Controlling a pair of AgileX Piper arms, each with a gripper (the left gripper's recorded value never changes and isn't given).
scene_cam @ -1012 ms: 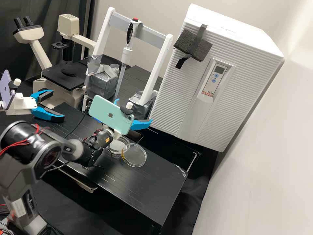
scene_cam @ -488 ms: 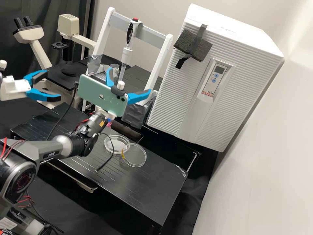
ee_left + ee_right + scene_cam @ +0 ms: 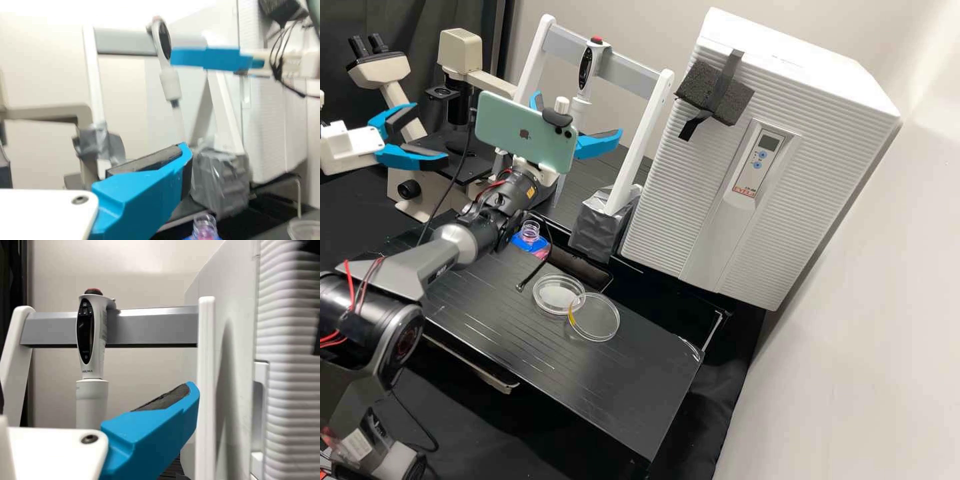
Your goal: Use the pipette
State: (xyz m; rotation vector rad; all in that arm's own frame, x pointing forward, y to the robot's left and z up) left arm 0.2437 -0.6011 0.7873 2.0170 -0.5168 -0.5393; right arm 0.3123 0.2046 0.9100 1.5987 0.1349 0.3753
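The pipette (image 3: 585, 65) hangs upright from the grey crossbar of a white rack (image 3: 633, 70) at the back of the bench. In the right wrist view the pipette (image 3: 91, 340) is close ahead, beyond one blue finger (image 3: 150, 437). My right gripper (image 3: 568, 123), carrying a mint phone, is open in front of the pipette, not yet around it. My left gripper (image 3: 427, 133) is open and empty, off to the left by the microscope (image 3: 420, 180). From the left wrist view the pipette (image 3: 162, 50) is farther off.
A small bottle of pink liquid (image 3: 531, 235) stands in a blue holder below the right gripper. Two clear petri dishes (image 3: 558, 293) (image 3: 595, 317) lie on the black bench. A large white ribbed machine (image 3: 753, 153) fills the right side. The rack's feet are taped in grey.
The right gripper rose from just above the petri dishes and moved toward the pipette on the rack, uncovering the pink bottle. The left gripper also rose.
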